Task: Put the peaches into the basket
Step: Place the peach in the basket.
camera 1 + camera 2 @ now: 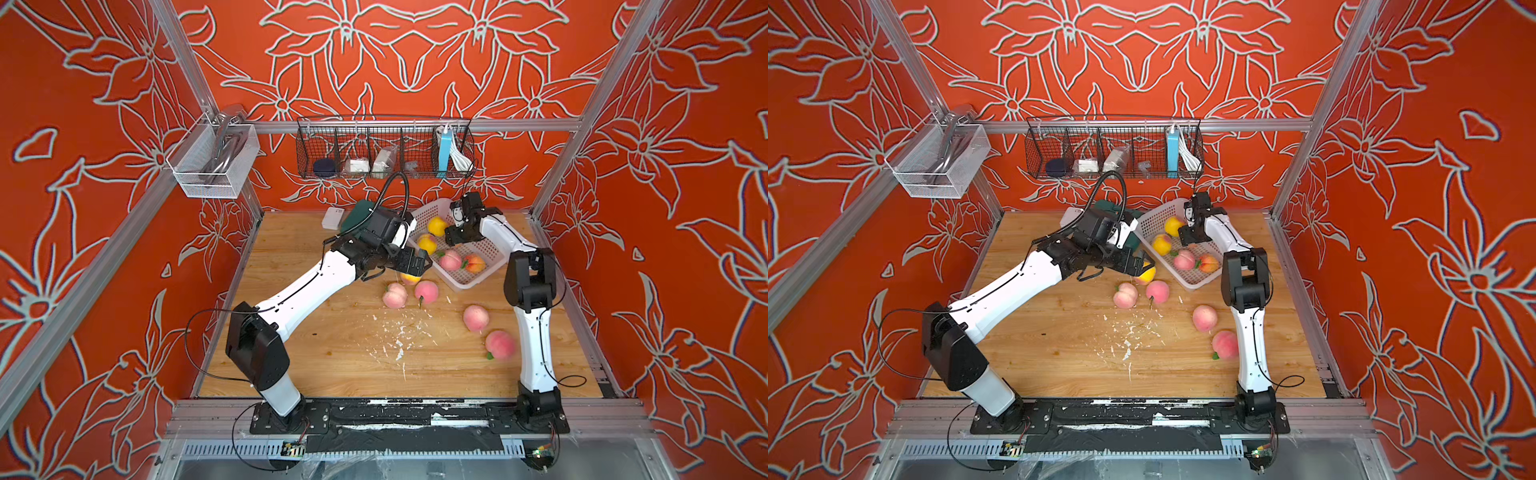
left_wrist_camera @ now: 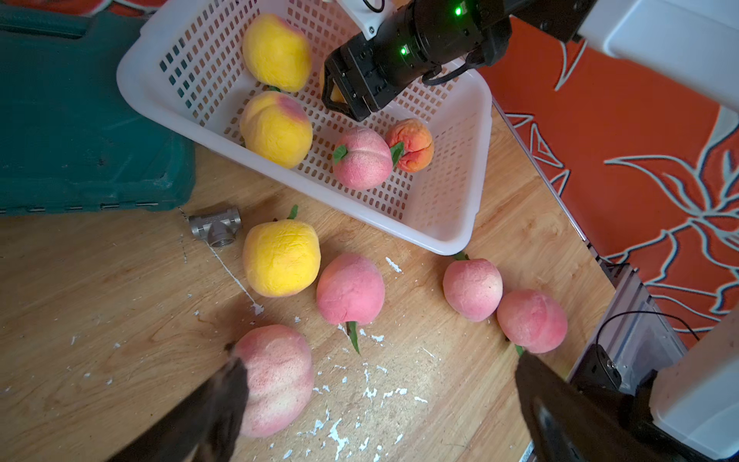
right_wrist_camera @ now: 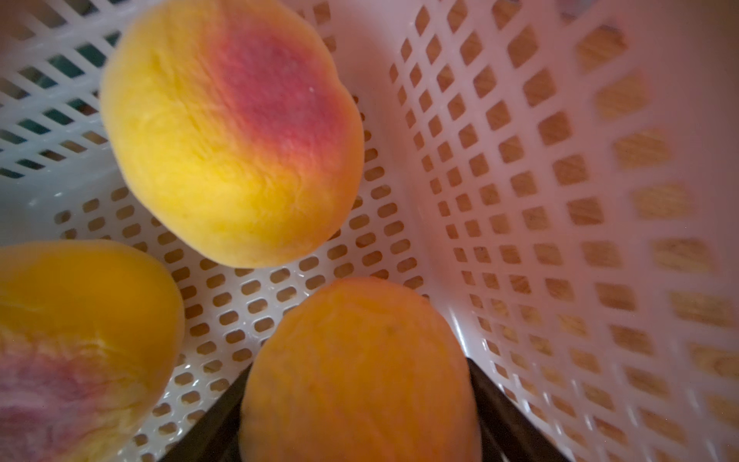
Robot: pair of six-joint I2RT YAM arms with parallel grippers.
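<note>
Five peaches (image 2: pixel 350 289) lie loose on the counter (image 2: pixel 100 300), the nearest pink one (image 2: pixel 276 380) sitting off-centre below the wide-spread left fingers (image 2: pixel 224 408) (touching neither of them), while the right fingers (image 3: pixel 504 404) clasp an orange peach (image 3: pixel 360 372) low in the basket (image 3: pixel 560 200).

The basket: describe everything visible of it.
The basket is pale white plastic, rectangular, with a flared rim and perforated walls and floor. It stands upright at the back right of the wooden table, turned askew, one side next to a dark green case. On its floor lie two yellow peaches, a pink peach and an orange-red peach. The right tool reaches inside, shut on an orange peach by a corner.
</note>
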